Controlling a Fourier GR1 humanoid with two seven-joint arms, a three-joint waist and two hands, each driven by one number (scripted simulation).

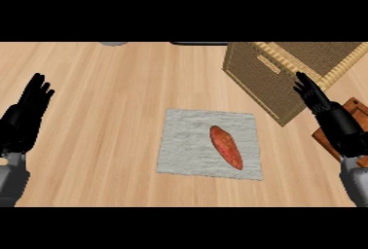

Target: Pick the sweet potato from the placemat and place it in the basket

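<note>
Head view: the light wooden worktop (108, 121) fills the frame. Just right of centre lies a pale grey placemat (183, 146), roughly square and flat on the wood. The sweet potato (226, 147) rests on the right half of that placemat, a long reddish-orange shape pointed at both ends, running from upper left to lower right. Nothing touches it.

In the upper right of the frame stands the basket (266, 82), a woven tan box seen from above, its near corner close to the placemat's upper right corner but apart from it. At the right edge, below the basket, part of a reddish-brown wooden board (354, 108) shows from behind the arm.

The left robot hand (27, 109) shows at the left edge of the frame, fingers straight and pointing up the picture, holding nothing, well apart from the placemat. The right robot hand (321, 108) shows at the right edge, fingers likewise straight and empty, its fingertips lying over the basket's near side, well apart from the sweet potato.

At the top edge, a small grey object and a dark one are cut off and cannot be identified.
</note>
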